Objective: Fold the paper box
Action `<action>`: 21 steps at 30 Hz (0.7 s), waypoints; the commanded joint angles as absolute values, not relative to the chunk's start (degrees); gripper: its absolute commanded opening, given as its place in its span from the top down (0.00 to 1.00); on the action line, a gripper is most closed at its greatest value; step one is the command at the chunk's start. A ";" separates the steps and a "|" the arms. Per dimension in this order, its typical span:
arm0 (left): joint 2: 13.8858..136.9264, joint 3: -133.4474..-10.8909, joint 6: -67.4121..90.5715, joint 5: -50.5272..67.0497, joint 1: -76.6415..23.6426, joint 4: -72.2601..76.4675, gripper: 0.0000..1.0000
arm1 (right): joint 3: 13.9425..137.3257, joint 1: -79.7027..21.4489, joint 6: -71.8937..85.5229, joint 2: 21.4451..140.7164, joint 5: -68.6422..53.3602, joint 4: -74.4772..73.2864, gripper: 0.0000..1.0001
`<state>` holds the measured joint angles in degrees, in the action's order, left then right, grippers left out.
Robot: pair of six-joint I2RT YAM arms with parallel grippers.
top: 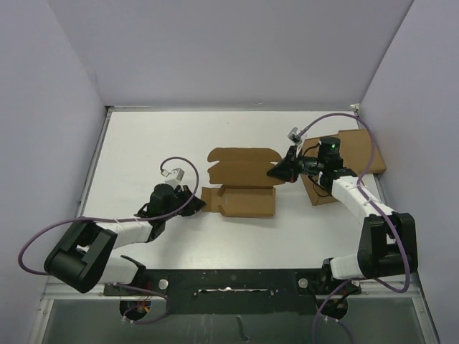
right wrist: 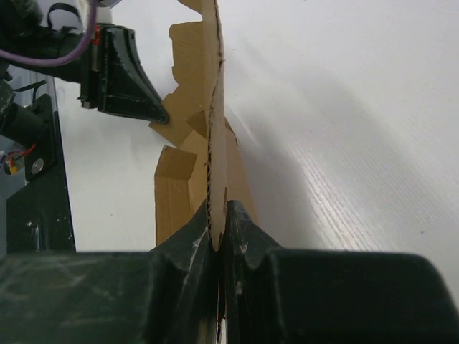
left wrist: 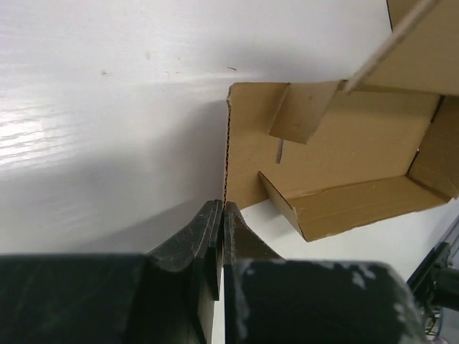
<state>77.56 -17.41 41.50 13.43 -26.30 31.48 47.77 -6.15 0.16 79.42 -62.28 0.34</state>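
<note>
The paper box [top: 244, 183] is a brown die-cut sheet lying partly folded at mid-table, with a shallow tray at the front and a wide panel behind it. My left gripper [top: 195, 203] is at its left end, and in the left wrist view the jaws [left wrist: 223, 208] are shut with the thin edge of the left flap [left wrist: 244, 150] pinched at their tips. My right gripper [top: 275, 172] is at the right end of the back panel. The right wrist view shows it [right wrist: 221, 208] shut on that panel's edge [right wrist: 214, 86], which stands upright between the fingers.
A larger flat cardboard slab [top: 362, 150] lies at the back right under my right arm. White walls close the table at the back and sides. A black rail [top: 229, 276] runs along the near edge.
</note>
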 commanded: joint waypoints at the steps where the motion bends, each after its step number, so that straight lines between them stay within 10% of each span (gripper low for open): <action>1: 71.27 -19.60 35.95 7.28 -31.34 32.41 1.00 | 48.16 -7.54 2.71 78.57 -55.32 3.43 1.00; 21: 66.46 -25.29 26.96 -5.46 -41.14 22.14 1.00 | 46.31 -12.22 8.21 78.27 -42.20 6.44 1.00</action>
